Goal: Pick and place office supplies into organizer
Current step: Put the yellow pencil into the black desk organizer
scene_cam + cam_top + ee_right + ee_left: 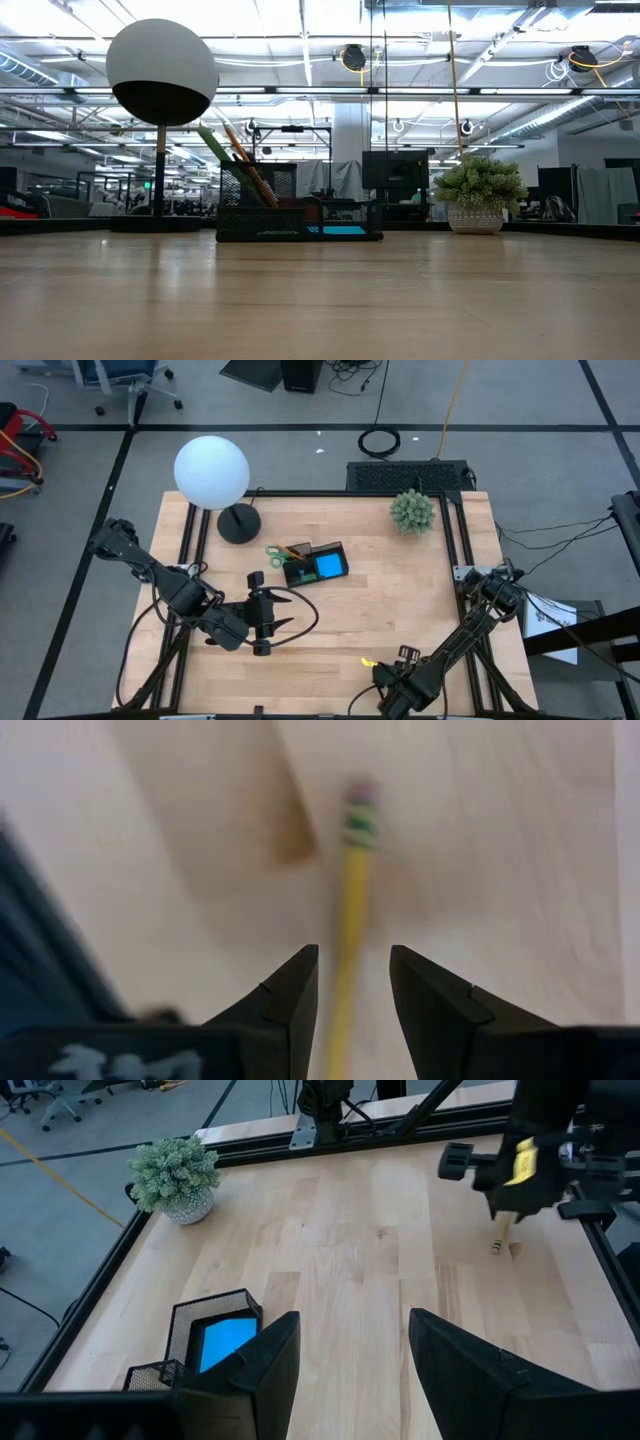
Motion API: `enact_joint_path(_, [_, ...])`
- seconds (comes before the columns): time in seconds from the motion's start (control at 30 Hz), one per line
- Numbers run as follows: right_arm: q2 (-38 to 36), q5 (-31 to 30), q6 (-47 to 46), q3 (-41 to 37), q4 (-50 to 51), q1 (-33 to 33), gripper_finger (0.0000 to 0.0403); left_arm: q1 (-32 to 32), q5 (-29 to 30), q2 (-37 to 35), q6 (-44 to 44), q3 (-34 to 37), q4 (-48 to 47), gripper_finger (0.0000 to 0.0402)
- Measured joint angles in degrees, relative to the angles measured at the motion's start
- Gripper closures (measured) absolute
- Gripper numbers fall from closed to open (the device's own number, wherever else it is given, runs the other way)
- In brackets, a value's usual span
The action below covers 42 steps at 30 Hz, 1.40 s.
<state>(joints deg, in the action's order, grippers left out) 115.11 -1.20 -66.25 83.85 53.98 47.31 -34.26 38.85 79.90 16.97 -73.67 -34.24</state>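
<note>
The yellow pencil is lying near the table's near-right edge, its long axis running straight out between the right gripper's part-open fingers, apparently not yet pinched. The left gripper is waiting released, nearer the organizer.

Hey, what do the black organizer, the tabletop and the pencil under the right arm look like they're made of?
Organizer: apparently black wire mesh, matte; its walls show a fine grid you can see through.
Tabletop: light wood, smooth satin; plank seams and grain show.
Pencil: probably painted wood, glossy yellow, with a green band and pinkish eraser tip.
</note>
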Motion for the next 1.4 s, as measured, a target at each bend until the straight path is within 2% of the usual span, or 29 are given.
enact_joint_path(0.2, [-0.5,5.8,0.8,-5.6,-6.0,-0.9,0.0284,0.0,0.0,0.0,-0.1,0.0,0.0,0.0206])
enact_joint_path(0.57, [-0.5,7.1,-0.8,-7.7,-8.3,-1.6,0.0288,0.0,0.0,0.0,-0.1,0.0,0.0,0.0206])
enact_joint_path(0.83, [-0.4,7.2,-6.2,-7.7,-7.9,-2.0,0.0329,0.0,0.0,0.0,-0.1,0.0,0.0,0.0206])
enact_joint_path(1.13, [-0.4,7.2,-6.0,-7.7,-7.9,-2.0,0.0391,0.0,0.0,0.0,0.0,0.0,0.0,0.0206])
enact_joint_path(1.4, [-0.4,7.2,-4.3,-7.7,-7.7,-2.5,0.0391,0.0,0.0,0.0,0.0,0.0,0.0,0.0206])
